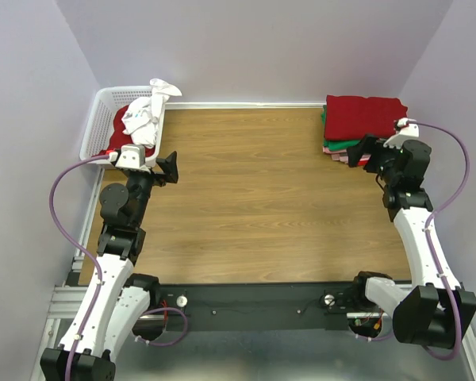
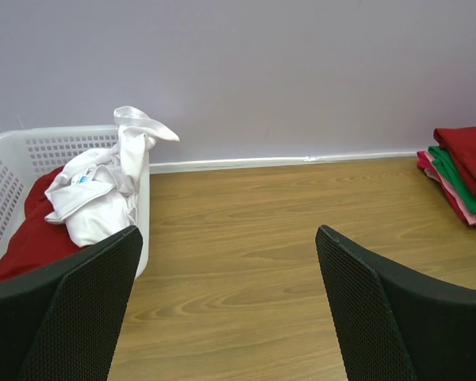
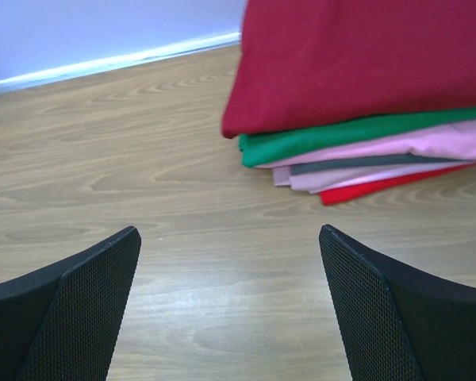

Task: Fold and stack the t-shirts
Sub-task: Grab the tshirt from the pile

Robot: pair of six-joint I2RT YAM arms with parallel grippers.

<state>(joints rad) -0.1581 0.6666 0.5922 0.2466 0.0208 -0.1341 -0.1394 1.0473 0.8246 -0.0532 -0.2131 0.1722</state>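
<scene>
A crumpled white t-shirt [image 1: 147, 111] [image 2: 103, 186] lies on top of a red one [image 1: 117, 133] [image 2: 32, 238] in the white lattice basket [image 1: 95, 119] [image 2: 32, 147] at the far left corner. A stack of folded t-shirts [image 1: 361, 119] [image 3: 365, 63] [image 2: 464, 171] sits at the far right, with red on top, then green and pink. My left gripper [image 1: 170, 165] [image 2: 228, 238] hovers open over bare wood just right of the basket. On the other side, my right gripper [image 1: 363, 151] [image 3: 229, 234] is open and holds nothing, just in front of the stack.
The wooden table [image 1: 254, 198] is boxed in by lilac walls at the back and both sides. The basket's side wall stands close to my left gripper's left finger [image 2: 87, 302]. Purple cables loop off both arms.
</scene>
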